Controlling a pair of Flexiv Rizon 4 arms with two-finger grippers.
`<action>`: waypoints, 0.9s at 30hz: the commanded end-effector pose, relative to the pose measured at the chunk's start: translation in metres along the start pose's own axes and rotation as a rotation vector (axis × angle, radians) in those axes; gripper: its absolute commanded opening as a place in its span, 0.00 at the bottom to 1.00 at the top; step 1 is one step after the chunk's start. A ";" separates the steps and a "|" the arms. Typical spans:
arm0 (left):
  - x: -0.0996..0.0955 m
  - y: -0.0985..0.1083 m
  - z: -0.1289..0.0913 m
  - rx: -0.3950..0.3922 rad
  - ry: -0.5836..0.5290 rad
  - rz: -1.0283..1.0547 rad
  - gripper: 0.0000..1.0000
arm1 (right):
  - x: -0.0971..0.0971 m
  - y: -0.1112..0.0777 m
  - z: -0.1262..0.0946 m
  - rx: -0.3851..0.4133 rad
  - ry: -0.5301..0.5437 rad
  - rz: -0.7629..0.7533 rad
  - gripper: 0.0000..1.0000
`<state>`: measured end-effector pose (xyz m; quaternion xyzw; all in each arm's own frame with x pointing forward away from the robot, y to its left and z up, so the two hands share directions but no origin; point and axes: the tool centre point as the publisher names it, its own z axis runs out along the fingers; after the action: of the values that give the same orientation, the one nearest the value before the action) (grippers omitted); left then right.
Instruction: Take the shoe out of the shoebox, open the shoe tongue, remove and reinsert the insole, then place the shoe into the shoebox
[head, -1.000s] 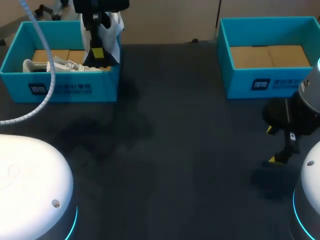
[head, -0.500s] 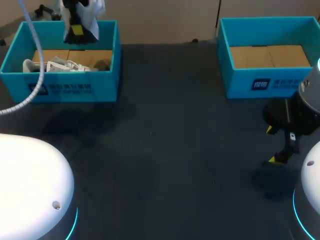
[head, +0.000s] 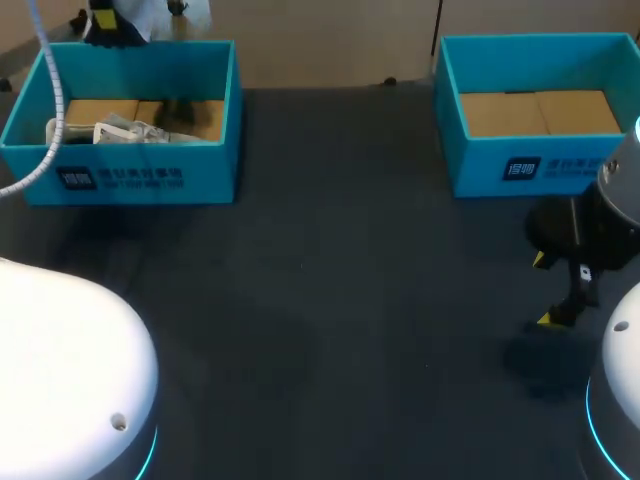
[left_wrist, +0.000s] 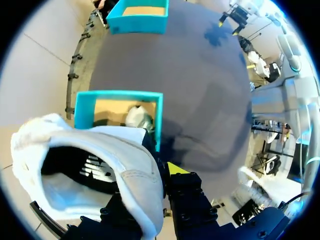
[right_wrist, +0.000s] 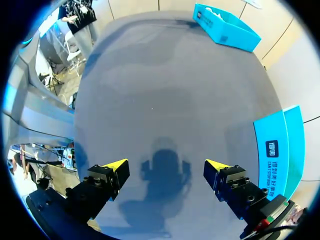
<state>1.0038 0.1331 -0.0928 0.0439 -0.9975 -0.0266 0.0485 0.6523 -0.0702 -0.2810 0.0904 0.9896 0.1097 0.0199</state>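
A white shoe (left_wrist: 100, 165) hangs above the left blue shoebox (left_wrist: 159, 120), with my left gripper (left_wrist: 156, 176) shut on its collar wall. In the head view this left gripper (head: 105, 22) and the white shoe (head: 165, 12) are high over the far rim of the left shoebox (head: 130, 180). A second white shoe (head: 115, 130) lies inside that box on brown card. My right gripper (head: 560, 292) stands open and empty low over the table at the right. The right wrist view shows the right gripper (right_wrist: 166, 166) above its own shadow.
A second blue shoebox (head: 540, 165) with a brown card floor stands at the back right, just behind my right arm. It shows beside the right gripper as a blue wall (right_wrist: 280, 145). Dark table (head: 350, 300) spreads between the two boxes.
My left gripper has carried the white shoe level away from the box's right end, toward its far left corner. The right arm has not moved.
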 end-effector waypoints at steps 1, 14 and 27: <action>-0.029 0.012 0.000 0.006 0.032 0.008 0.00 | 0.001 0.000 0.001 0.001 -0.002 0.000 1.00; -0.029 0.012 0.000 0.006 0.032 0.008 0.00 | 0.001 0.000 0.001 0.001 -0.002 0.000 1.00; -0.146 0.054 0.016 0.043 0.062 -0.059 0.00 | 0.001 0.000 0.001 0.001 -0.002 0.000 1.00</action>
<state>1.0985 0.1901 -0.1167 0.0890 -0.9955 -0.0222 0.0217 0.6523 -0.0702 -0.2810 0.0902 0.9897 0.1097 0.0200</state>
